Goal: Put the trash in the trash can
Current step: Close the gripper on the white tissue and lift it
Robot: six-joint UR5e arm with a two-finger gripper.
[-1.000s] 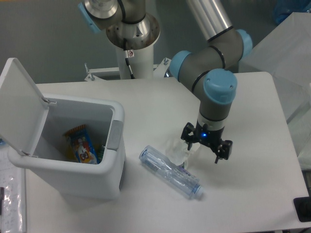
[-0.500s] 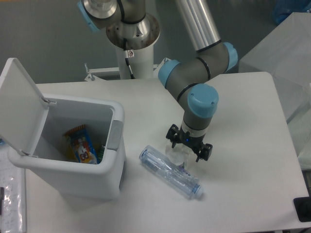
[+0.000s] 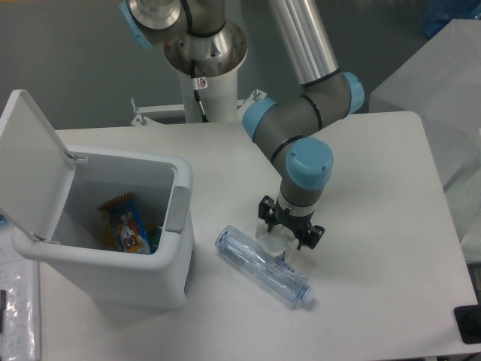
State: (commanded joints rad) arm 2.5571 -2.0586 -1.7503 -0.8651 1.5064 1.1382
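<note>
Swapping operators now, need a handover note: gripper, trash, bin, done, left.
Gripper: open, low over the tissue wad, not closed on it.
Tissue wad: on the table, right beside the bottle.
Bottle: lying on its side on the table, right of the bin.
Bin: lid open, a snack wrapper inside.
Done: neither piece binned.
Left: tissue wad, then bottle.

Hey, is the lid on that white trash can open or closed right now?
Open. The trash can has its flip lid swung up and back on the left side, so the inside shows, with a colourful snack wrapper in it.
</note>
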